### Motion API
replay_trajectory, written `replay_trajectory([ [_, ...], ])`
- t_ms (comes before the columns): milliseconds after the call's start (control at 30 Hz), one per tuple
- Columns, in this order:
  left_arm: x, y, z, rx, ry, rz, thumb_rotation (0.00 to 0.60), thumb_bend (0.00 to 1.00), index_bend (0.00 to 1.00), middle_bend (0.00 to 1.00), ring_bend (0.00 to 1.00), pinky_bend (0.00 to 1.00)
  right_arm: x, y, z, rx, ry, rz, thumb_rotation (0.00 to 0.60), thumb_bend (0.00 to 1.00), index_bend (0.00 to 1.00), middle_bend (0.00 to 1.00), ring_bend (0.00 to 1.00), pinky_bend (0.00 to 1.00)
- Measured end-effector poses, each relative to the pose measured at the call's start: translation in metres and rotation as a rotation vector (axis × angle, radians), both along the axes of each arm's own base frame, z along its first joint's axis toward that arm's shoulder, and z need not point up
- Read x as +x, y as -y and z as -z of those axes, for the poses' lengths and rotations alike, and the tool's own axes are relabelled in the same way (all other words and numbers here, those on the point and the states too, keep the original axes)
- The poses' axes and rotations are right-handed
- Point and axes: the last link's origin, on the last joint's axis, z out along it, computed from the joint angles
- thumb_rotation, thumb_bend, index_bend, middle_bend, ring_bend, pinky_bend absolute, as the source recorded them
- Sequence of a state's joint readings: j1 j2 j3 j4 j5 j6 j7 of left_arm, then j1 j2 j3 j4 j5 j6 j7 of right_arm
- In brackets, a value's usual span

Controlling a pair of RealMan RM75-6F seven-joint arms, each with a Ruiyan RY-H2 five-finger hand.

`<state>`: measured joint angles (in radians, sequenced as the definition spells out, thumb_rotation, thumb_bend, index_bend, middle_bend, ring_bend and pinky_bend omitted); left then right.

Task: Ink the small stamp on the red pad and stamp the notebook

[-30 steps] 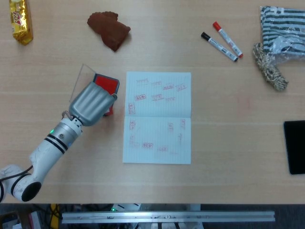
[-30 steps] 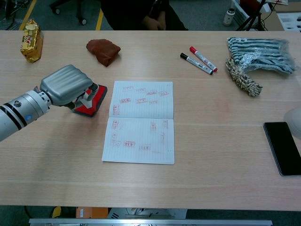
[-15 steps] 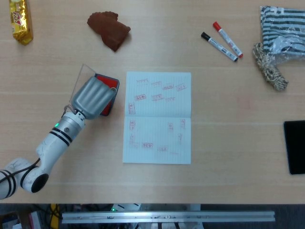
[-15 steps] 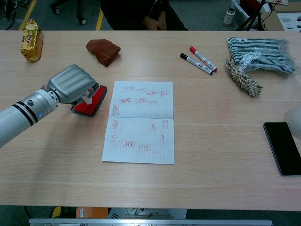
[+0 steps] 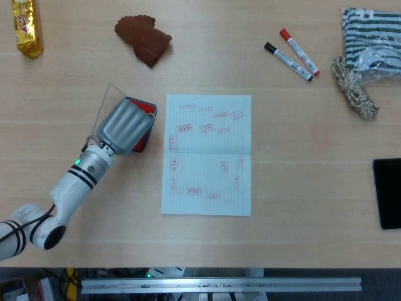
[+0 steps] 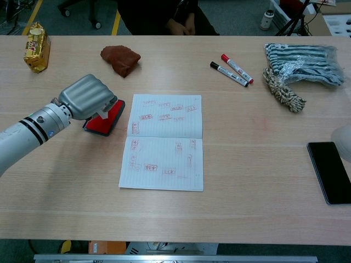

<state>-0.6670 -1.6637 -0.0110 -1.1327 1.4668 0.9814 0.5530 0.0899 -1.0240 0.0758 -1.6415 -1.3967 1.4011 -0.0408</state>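
- You are holding your left hand (image 6: 88, 97), a ribbed silver shell on a white forearm, directly over the shallow red ink pad (image 6: 105, 121) lying just to the left of the open white lined notebook (image 6: 163, 142).
- In the chest view a small pale piece, probably the small stamp (image 6: 103, 115), is peeking out beneath the curled fingers and pointing down at the red surface. The shell is hiding the grip, so you cannot tell from either view whether the fingers are truly clamping it.
- Keeping the knuckles up and the fingers down is putting whatever you are holding face-first onto the ink, which suggests the inking step is in hand and the stamping step is waiting.
- The notebook is lying flat and open beside the pad, both pages already carrying scattered red marks, so only a short sideways carry should be needed.
- Your right hand (image 6: 344, 134) is showing only as a pale sliver at the right edge of the chest view, near the black phone (image 6: 330, 171); how its fingers lie cannot be told.
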Motion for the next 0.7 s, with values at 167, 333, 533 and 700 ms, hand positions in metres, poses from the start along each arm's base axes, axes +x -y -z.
replay_trajectory([
  [167, 0.000, -0.001, 0.004, -0.008, -0.010, -0.004, 0.600, 0.28, 0.59, 1.00, 1.00, 1.00, -0.001, -0.001, 0.002, 0.005, 0.002, 0.004, 0.600, 0.29, 0.41, 0.41, 0.34, 0.43],
  [333, 0.000, -0.002, 0.006, -0.008, -0.028, -0.005, 0.600, 0.28, 0.59, 1.00, 1.00, 1.00, -0.001, -0.001, 0.001, 0.003, 0.001, 0.001, 0.600, 0.29, 0.41, 0.41, 0.34, 0.43],
  [533, 0.001, -0.002, 0.009, -0.006, -0.044, -0.006, 0.600, 0.28, 0.58, 1.00, 1.00, 1.00, -0.002, -0.002, 0.000, 0.000, 0.003, 0.005, 0.600, 0.29, 0.41, 0.41, 0.34, 0.43],
  [700, 0.004, -0.001, 0.011, -0.006, -0.061, 0.004, 0.600, 0.28, 0.57, 1.00, 1.00, 1.00, -0.003, -0.002, -0.001, -0.002, 0.003, 0.007, 0.600, 0.29, 0.41, 0.41, 0.34, 0.43],
])
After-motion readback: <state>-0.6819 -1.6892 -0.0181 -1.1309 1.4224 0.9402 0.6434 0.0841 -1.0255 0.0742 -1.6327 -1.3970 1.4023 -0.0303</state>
